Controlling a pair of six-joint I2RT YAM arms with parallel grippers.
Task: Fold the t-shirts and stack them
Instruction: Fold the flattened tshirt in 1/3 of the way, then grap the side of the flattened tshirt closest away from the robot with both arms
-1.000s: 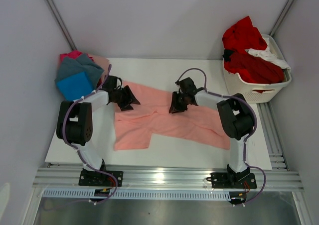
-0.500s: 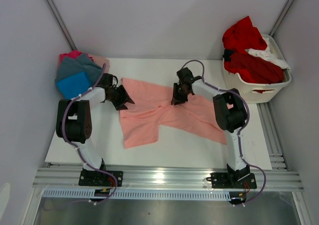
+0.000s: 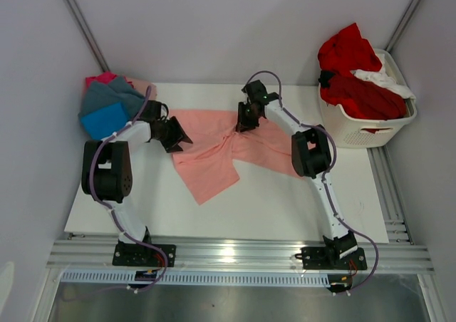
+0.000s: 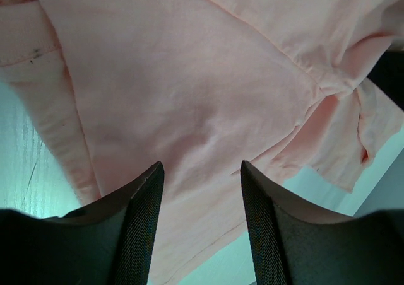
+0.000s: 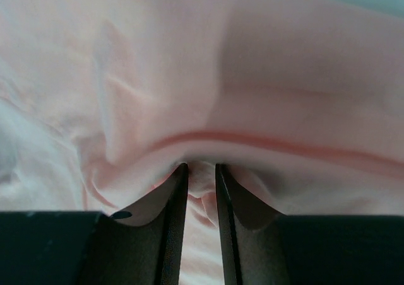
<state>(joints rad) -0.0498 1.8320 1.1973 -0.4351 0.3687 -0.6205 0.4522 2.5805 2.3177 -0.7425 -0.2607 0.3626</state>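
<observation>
Both on one salmon-pink t-shirt (image 3: 210, 169): my right fingers (image 3: 244, 119) pinch a fold near the surface's (image 3: 285, 208) far edge, my left fingers (image 3: 174, 135) hang spread over its left side.

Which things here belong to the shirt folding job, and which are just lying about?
Job: salmon-pink t-shirt, pinched by the right gripper; shirt pile at left; red shirts.
Lying about: white laundry basket; aluminium rail.

A white slatted basket (image 3: 370, 130) stands at the far right of the table (image 3: 271, 208).
</observation>
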